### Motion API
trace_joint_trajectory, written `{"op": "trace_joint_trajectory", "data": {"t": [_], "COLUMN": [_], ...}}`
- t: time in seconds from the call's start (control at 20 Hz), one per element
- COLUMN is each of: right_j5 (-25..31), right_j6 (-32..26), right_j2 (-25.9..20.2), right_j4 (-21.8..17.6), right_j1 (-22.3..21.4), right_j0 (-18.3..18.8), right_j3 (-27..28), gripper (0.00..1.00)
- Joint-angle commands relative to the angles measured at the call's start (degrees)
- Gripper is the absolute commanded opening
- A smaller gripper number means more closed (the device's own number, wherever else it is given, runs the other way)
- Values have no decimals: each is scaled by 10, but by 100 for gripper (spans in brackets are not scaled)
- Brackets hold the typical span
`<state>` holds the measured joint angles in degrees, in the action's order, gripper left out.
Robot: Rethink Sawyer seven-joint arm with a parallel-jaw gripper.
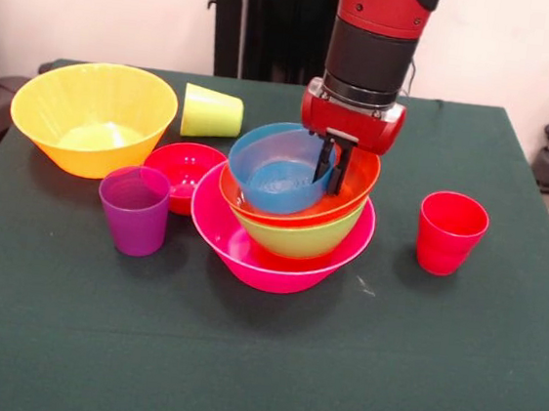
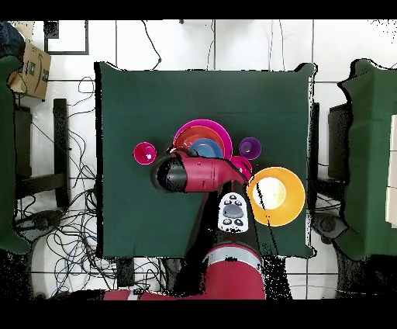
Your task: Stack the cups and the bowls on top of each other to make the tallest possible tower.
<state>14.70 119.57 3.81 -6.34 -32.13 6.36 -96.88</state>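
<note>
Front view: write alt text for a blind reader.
A red robot arm's gripper reaches into a blue bowl atop a stack of orange-red, green and pink bowls on a dark green table. Loose cups and bowls surround it.

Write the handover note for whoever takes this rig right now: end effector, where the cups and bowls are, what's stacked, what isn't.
End effector: down at the tower, fingers astride the blue bowl's rim, apparently shut on it.
Tower: pink bowl lowest, then green bowl, orange-red bowl, with the blue bowl tilted on top.
Loose: yellow bowl, small red bowl, purple cup and red cup upright, lime cup on its side.
Left: seat the blue bowl, then add the loose pieces.
</note>
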Motion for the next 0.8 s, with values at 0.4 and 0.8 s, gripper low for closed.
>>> {"op": "trace_joint_trajectory", "data": {"t": [0.4,0.8], "right_j5": [-25,-33], "right_j6": [87,77], "right_j2": [-22,-25], "right_j4": [37,37], "right_j1": [28,35], "right_j0": [-24,-19], "right_j3": [41,41], "gripper": [0,0]}}
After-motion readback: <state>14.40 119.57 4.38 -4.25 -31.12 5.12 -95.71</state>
